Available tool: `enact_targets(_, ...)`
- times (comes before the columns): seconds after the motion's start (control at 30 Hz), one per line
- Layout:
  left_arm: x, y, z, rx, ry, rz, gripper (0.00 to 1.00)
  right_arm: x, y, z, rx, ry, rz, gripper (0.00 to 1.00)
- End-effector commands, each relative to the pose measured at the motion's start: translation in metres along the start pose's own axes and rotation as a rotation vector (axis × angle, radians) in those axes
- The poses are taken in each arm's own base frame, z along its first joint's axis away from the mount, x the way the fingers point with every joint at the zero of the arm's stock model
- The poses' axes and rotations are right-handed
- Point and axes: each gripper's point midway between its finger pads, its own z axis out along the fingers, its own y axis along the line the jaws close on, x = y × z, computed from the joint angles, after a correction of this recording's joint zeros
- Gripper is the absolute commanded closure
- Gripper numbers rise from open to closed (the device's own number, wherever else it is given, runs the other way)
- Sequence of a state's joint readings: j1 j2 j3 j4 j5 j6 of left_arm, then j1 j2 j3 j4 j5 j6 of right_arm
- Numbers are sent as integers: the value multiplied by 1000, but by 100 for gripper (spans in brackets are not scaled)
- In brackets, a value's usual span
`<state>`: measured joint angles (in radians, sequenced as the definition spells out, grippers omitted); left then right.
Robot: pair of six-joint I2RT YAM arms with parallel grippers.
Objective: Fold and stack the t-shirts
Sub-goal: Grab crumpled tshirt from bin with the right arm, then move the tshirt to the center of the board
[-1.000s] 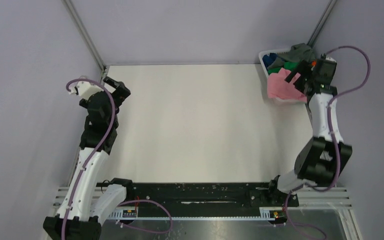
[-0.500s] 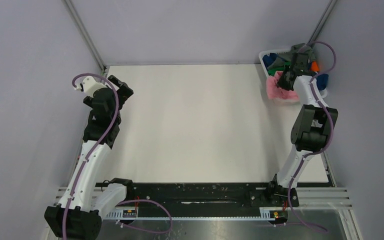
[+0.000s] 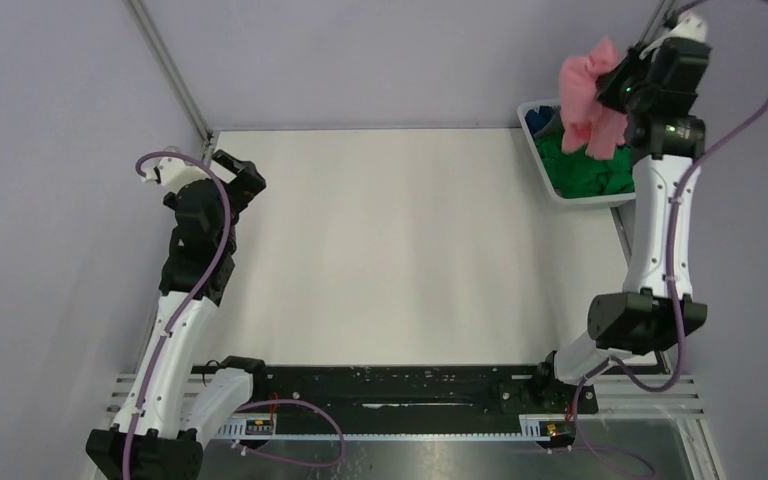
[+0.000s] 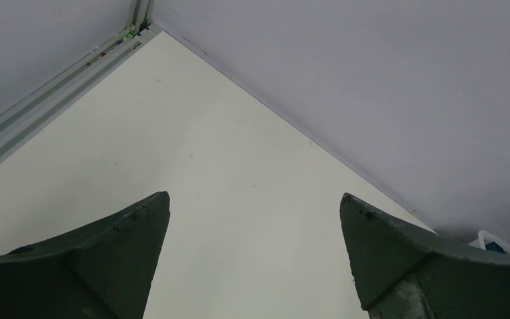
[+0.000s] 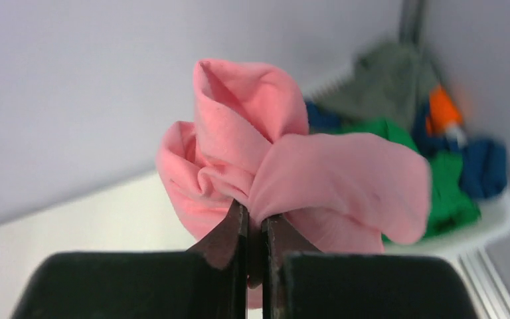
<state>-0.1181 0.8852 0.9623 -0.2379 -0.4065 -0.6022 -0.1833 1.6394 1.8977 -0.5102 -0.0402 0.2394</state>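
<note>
From the top camera you see your right gripper (image 3: 615, 88) raised high above the white basket (image 3: 572, 198) at the far right corner of the table (image 3: 410, 250). The salmon pink t-shirt (image 3: 585, 95) hangs bunched from it, above the green t-shirt (image 3: 588, 170) in the basket. Your left gripper (image 3: 242, 178) hovers near the far left corner. Its wrist camera shows the fingers spread wide, gripping nothing. Your right wrist camera shows the jaws pinched tight on a fold of the pink shirt. Behind it, blurred, the grey t-shirt (image 5: 388, 83), orange t-shirt (image 5: 445, 106) and blue t-shirt (image 5: 485, 166) lie in the basket.
</note>
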Motion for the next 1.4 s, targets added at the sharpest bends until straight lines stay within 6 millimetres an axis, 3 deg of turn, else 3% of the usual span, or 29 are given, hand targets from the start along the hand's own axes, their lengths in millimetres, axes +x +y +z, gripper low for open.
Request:
enact_targets(0.0, -12, -16, -7, 80, -16, -18, 1, -106, 89, -116, -342, -296, -56, 100)
enact_targets(0.1, -11, -17, -11, 94, -9, -22, 1, -119, 143, -161, -567, -302, -89, 100)
enact_targets(0.17, -9, -16, -14, 99, -3, -27, 1, -115, 181, -182, -728, -261, -108, 100)
enact_targets(0.23, -8, -15, -18, 102, 2, -31, 1, -98, 226, -211, -947, -186, -117, 100)
enact_targets(0.33, -4, -9, -23, 83, 19, -37, 1, -64, 275, -247, -1234, -27, -105, 100)
enact_targets(0.47, 4, 3, -28, 38, 50, -43, 1, -1, 303, -269, -1415, 197, -168, 100)
enact_targets(0.5, 6, 6, -30, 27, 57, -44, 1, 17, 301, -264, -1396, 268, -169, 100)
enact_targets(0.6, 17, 12, -31, 8, 91, -43, 1, 77, 278, -210, -1180, 400, -166, 97)
enact_targets(0.7, 30, 13, -30, 11, 138, -39, 1, 154, 225, -154, -875, 498, -193, 90)
enact_targets(0.73, 35, 13, -29, 11, 161, -36, 1, 177, 204, -143, -787, 522, -197, 86)
enact_targets(0.8, 47, 10, -26, 25, 211, -20, 1, 231, 154, -115, -572, 591, -203, 68)
enact_targets(0.83, 54, 8, -23, 30, 246, -8, 1, 250, 127, -102, -440, 613, -200, 48)
enact_targets(0.9, 70, 0, -19, 57, 333, 18, 1, 266, 81, -90, -200, 618, -189, 22)
enact_targets(0.97, 94, -9, -16, 102, 454, 36, 1, 268, 58, -89, -95, 597, -221, 2)
enact_targets(1.1, 162, -20, -27, 189, 722, 46, 1, 291, 44, -101, -70, 627, -213, 1)
enact_targets(1.2, 213, -24, -57, 221, 880, 128, 1, 316, 28, -108, -39, 659, -209, 1)
enact_targets(1.27, 241, -21, -80, 216, 974, 202, 2, 315, 12, -104, 44, 619, -221, 1)
enact_targets(1.37, 280, -11, -113, 190, 1117, 287, 7, 296, 0, -95, 153, 531, -211, 1)
